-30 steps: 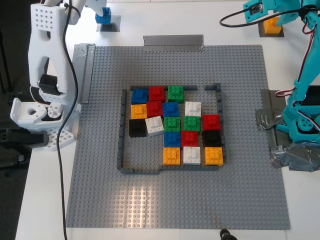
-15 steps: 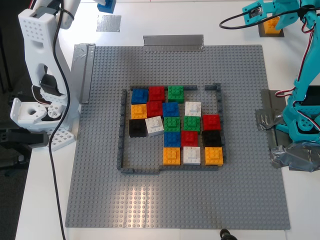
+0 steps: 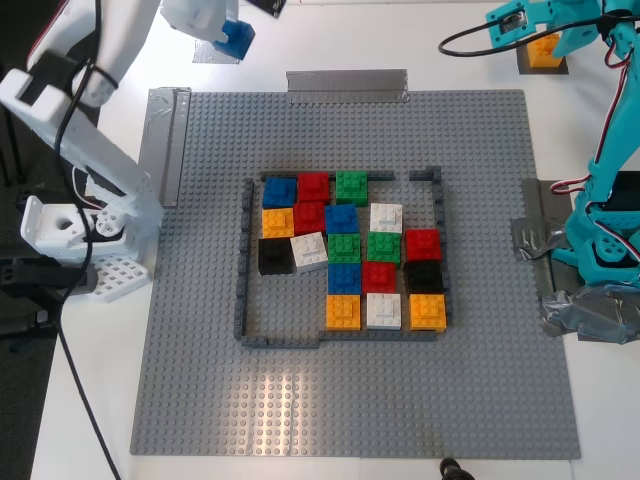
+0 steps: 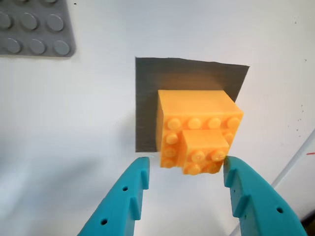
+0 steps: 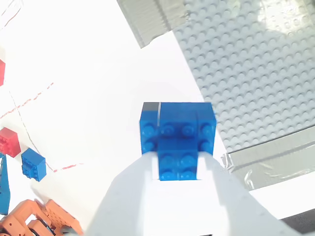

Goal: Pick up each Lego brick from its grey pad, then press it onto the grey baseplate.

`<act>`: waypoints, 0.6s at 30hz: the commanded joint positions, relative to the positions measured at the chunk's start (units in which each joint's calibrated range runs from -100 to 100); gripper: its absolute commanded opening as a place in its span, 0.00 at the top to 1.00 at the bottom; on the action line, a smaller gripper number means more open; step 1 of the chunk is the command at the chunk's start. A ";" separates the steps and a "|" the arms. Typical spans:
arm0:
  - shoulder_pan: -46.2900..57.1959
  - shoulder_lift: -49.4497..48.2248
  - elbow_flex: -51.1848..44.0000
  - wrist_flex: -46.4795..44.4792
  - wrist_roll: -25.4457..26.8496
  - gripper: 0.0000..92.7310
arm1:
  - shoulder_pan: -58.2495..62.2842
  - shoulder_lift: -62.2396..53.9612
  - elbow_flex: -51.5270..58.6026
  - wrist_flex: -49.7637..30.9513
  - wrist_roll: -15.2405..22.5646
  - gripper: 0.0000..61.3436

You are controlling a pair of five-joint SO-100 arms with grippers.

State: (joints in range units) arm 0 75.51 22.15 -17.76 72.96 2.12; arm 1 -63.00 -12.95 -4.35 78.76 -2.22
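Observation:
The blue Lego brick [image 3: 238, 38] [image 5: 177, 129] hangs in the air by the grey baseplate's [image 3: 400, 420] far corner on the exterior view's left, with my second gripper [image 3: 222, 28] [image 5: 178, 164] shut on it. A corner of its grey pad [image 3: 205, 52] shows under the white arm. The orange Lego brick [image 3: 545, 52] [image 4: 197, 132] sits on its own grey pad [image 4: 145, 103] at the exterior view's far right. My first gripper [image 3: 538, 32] [image 4: 186, 164] is open, its teal fingertips at either side of the brick's near edge.
A thin dark-grey brick frame [image 3: 243, 290] on the baseplate holds several coloured bricks [image 3: 345, 250]. Silvery tape strips [image 3: 347, 85] [image 3: 165, 135] line the plate's far edges. Taped arm bases stand at both sides of the exterior view. Loose red [image 5: 10, 140] and blue [image 5: 33, 163] bricks lie off the plate.
The second arm has raised the blue brick off its pad and carried it towards the exterior view's right. The first arm has stayed over the orange brick.

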 commanded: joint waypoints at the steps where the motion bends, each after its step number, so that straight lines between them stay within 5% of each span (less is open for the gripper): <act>1: -0.03 -3.86 -1.25 1.41 0.35 0.81 | 3.84 -10.05 2.77 0.90 0.29 1.00; 18: 0.04 -3.26 -0.44 -1.52 0.06 0.82 | 21.47 -19.06 8.73 9.44 -0.54 1.00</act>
State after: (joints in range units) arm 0 75.51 21.98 -17.76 71.91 2.33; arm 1 -47.82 -27.12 4.26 85.68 -2.57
